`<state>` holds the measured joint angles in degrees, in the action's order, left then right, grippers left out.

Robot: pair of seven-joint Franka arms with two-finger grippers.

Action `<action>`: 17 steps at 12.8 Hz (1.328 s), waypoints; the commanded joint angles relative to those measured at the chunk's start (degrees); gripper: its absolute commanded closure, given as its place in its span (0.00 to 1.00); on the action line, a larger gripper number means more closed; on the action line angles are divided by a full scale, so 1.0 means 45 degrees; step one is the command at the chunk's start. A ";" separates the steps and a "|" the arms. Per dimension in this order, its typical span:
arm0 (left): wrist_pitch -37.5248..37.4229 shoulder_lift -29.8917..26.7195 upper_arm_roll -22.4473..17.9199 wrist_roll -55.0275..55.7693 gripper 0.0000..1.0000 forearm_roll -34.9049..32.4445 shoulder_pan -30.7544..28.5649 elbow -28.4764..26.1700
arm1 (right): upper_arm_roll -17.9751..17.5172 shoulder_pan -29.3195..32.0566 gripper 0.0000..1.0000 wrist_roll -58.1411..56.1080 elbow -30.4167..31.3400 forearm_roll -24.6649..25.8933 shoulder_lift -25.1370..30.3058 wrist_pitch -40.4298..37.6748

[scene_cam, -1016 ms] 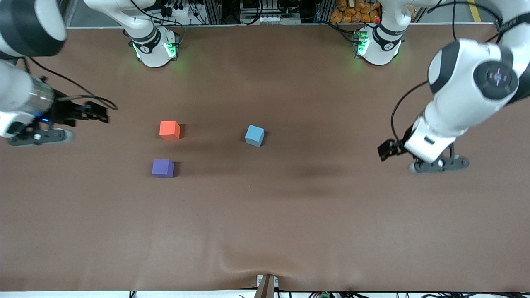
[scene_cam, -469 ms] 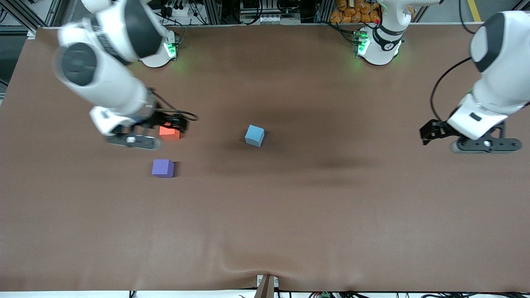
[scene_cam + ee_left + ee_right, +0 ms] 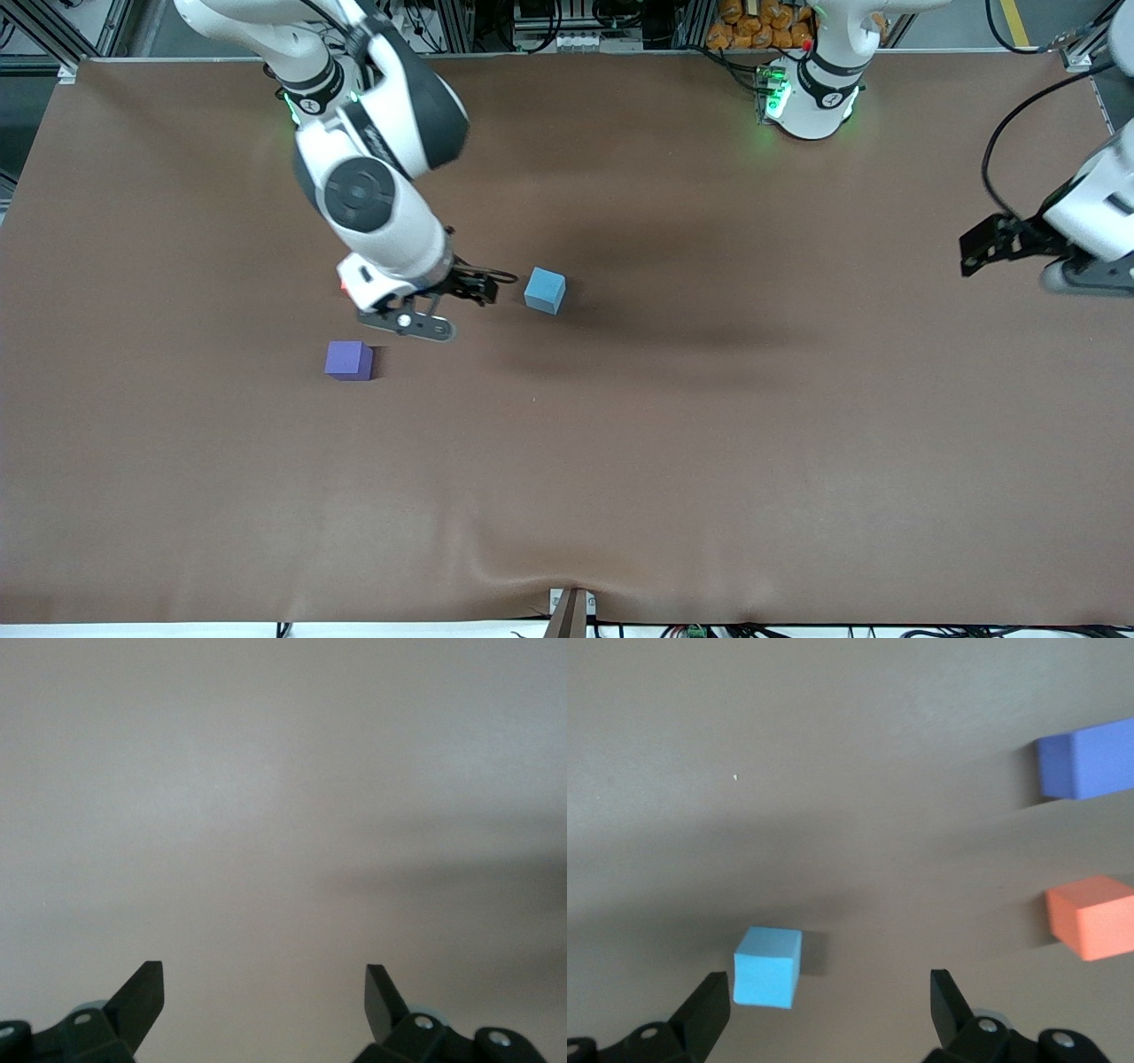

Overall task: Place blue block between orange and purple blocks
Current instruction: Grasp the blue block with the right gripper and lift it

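Orange block [image 3: 1091, 915] almost wholly hidden from the front camera by the right arm's wrist, only a red sliver showing at its edge; I read it properly in the right wrist view only, where its outer part is cut by the frame, as is the purple block [image 3: 348, 361]; left arm's upper links run out of the front view at the left arm's end of the table, so I see only its wrist and hand; left wrist view gives me bare brown table [image 3: 620, 461] and shadow, no block. Right gripper [image 3: 477, 290] hangs over the table just beside the blue block [image 3: 544, 291], toward the right arm's end from it, forearm sloping down from the base, hand tipped toward the block; fingers spread wide, nothing between them; block stands just ahead of one fingertip, not touching. Blue block rests on the table, well apart from orange and purple; purple lies nearer the front camera than orange. Left gripper [image 3: 264, 988] waits over its own end of the table, fingers wide apart, holding nothing.
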<state>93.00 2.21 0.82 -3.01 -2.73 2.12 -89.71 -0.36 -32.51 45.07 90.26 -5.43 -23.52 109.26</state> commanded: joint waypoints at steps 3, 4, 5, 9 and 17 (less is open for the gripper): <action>-0.0879 -0.0177 -0.0027 0.0275 0.00 0.0781 -0.0023 0.0366 | 0.0138 -0.1017 0.00 0.1624 0.0680 -0.0140 -0.1063 0.2004; -0.0919 -0.0236 0.0032 0.0916 0.00 0.1074 0.0093 0.0482 | 0.0138 -0.1134 0.00 0.1644 0.1128 -0.0140 -0.1063 0.2530; -0.1016 -0.0236 0.0361 0.1580 0.00 0.1250 0.0114 0.0889 | 0.0138 -0.1252 0.00 0.1915 0.1403 -0.0140 -0.1063 0.2826; -0.1388 -0.0139 0.0892 0.1764 0.00 0.0999 0.0095 0.1128 | 0.0138 -0.2071 0.00 0.2599 0.1893 -0.0179 -0.1220 0.3024; -0.2013 -0.0217 0.0931 0.0999 0.00 -0.0759 0.0055 0.1148 | 0.0158 -0.3069 0.00 0.3500 0.2400 -0.0062 -0.2098 0.4664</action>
<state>85.32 1.65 4.52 1.58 -4.83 2.24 -85.12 -0.30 -46.03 60.28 99.85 -5.62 -32.74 129.18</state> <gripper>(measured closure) 0.000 0.000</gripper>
